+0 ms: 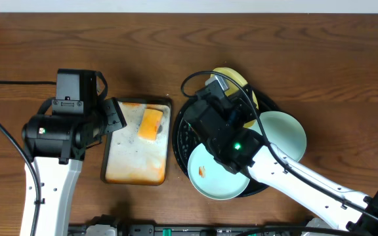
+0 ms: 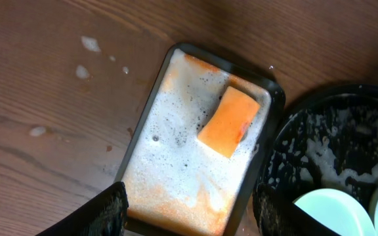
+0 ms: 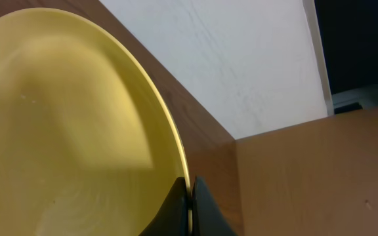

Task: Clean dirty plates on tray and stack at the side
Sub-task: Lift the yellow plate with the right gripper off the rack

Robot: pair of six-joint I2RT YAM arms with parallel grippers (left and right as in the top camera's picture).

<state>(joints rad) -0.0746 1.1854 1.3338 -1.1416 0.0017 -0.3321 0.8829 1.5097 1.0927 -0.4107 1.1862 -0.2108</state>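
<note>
Right wrist view: right fingers (image 3: 169,213) pinch the rim of the stiff, likely slippery yellow plate (image 3: 64,131); left fingers (image 2: 100,213) spread.

Overhead top-down, left wrist close, sharing black tray (image 1: 184,131) (image 2: 294,151)

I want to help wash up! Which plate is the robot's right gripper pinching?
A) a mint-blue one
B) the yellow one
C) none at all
B: the right gripper is shut on the rim of the yellow plate.
</note>
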